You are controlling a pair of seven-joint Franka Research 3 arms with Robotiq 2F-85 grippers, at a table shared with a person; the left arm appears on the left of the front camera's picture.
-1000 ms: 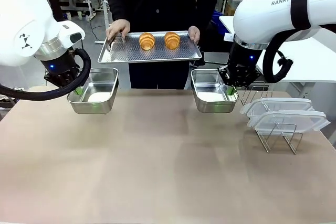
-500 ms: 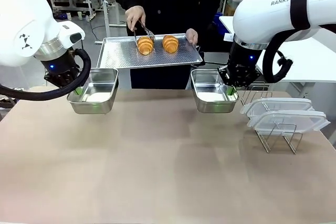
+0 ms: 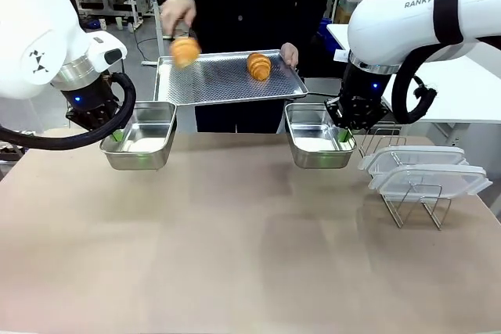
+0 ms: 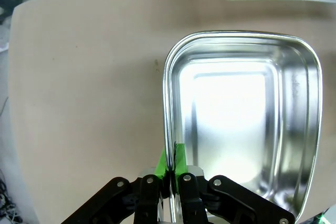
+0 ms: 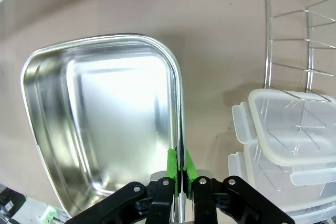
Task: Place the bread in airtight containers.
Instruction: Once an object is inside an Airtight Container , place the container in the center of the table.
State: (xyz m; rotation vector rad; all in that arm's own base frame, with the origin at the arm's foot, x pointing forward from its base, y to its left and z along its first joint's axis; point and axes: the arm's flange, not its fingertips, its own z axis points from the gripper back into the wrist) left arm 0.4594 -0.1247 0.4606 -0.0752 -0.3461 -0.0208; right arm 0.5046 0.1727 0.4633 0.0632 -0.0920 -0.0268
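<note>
- Left wrist view: left gripper has its green pads pressed together on the side wall of the left steel container, one pad inside the rim and one outside.
- Right wrist view: right gripper is pinched the same way on the side wall of the right steel container, on the wall facing the wire rack.
- Both containers are open-topped, upright and hold nothing. Each is gripped on a long wall.
- Front view: left steel container and right steel container are well apart near the far edge of the table. Their long axes run from the robot's side toward the person.
- Clear lids lie stacked on the wire rack, just beside the right container on its outer side.
- The perforated tray is held in the air beyond both containers. The person's hand grips its right edge.
- One croissant lies on the tray's right part, its long axis roughly near-to-far and slightly tilted.
- The other croissant is lifted off the tray, over its left far corner and below the person's raised hand. It is motion-blurred, so I cannot tell its axis or what grips it.
</note>
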